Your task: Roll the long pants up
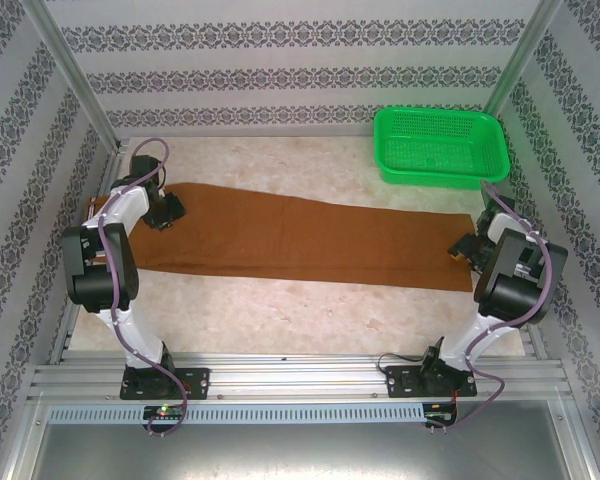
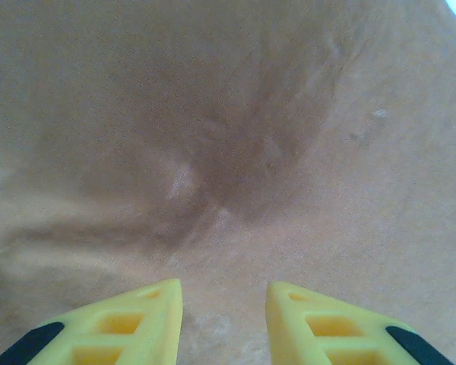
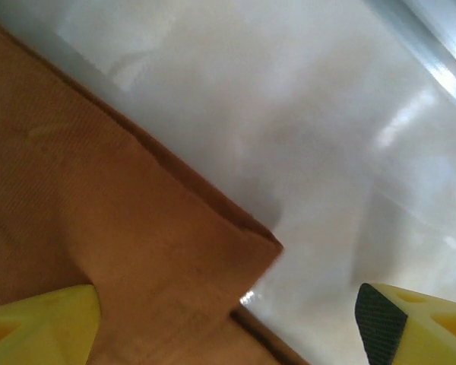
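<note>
The long pants (image 1: pixel 310 235) lie flat across the table, rust-brown, wide end at the left and leg ends at the right. My left gripper (image 1: pixel 165 212) hovers over the wide end. In the left wrist view its yellow fingers (image 2: pixel 137 319) stand a little apart over the fabric (image 2: pixel 235 137), which puckers just ahead of them; nothing is pinched between them. My right gripper (image 1: pixel 467 252) is at the leg ends. In the right wrist view it (image 3: pixel 228 304) is wide open over a hem corner (image 3: pixel 243 236), one finger above the cloth, the other above the bare table.
A green mesh basket (image 1: pixel 440 145) stands at the back right, just beyond the leg ends. Pale tabletop (image 1: pixel 280 310) runs in front of the pants. Metal frame posts and patterned walls enclose the table on three sides.
</note>
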`<move>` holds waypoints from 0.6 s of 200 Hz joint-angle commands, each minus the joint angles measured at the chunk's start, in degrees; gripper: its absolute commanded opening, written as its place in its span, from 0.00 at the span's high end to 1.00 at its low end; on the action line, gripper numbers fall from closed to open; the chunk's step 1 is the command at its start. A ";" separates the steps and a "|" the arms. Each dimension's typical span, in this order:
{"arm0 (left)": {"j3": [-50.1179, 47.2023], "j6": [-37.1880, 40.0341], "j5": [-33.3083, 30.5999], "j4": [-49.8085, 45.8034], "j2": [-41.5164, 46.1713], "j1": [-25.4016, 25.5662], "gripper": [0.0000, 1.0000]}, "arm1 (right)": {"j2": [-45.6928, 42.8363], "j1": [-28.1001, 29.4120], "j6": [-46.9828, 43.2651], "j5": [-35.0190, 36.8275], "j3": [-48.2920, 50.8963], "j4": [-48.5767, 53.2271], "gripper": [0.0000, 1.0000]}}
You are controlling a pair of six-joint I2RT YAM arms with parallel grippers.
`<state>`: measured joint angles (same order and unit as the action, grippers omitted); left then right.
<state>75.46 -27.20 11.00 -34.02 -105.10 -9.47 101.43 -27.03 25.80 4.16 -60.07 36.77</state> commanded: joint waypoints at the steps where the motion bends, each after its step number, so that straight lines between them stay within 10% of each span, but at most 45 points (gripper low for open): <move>1: 0.77 -0.40 0.67 0.05 -0.56 0.20 0.66 | 4.43 -0.20 1.11 -0.73 -2.11 -2.17 0.13; 25: 1.25 -0.05 -1.27 -1.17 0.48 0.43 0.66 | 5.54 -0.08 0.92 -0.91 -3.61 -1.88 0.37; 47: 1.61 0.02 -2.25 -1.79 1.20 0.51 0.67 | 4.07 -0.10 1.54 -0.75 -3.57 -2.48 1.00; 120: -1.02 0.65 -3.33 -0.72 4.82 0.51 0.70 | -9.67 4.34 2.28 0.99 -6.62 4.34 1.00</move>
<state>75.53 -27.16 8.58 -34.46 -104.01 -9.41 98.45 -24.29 27.18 2.22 -63.64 36.36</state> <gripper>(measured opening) 0.308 0.067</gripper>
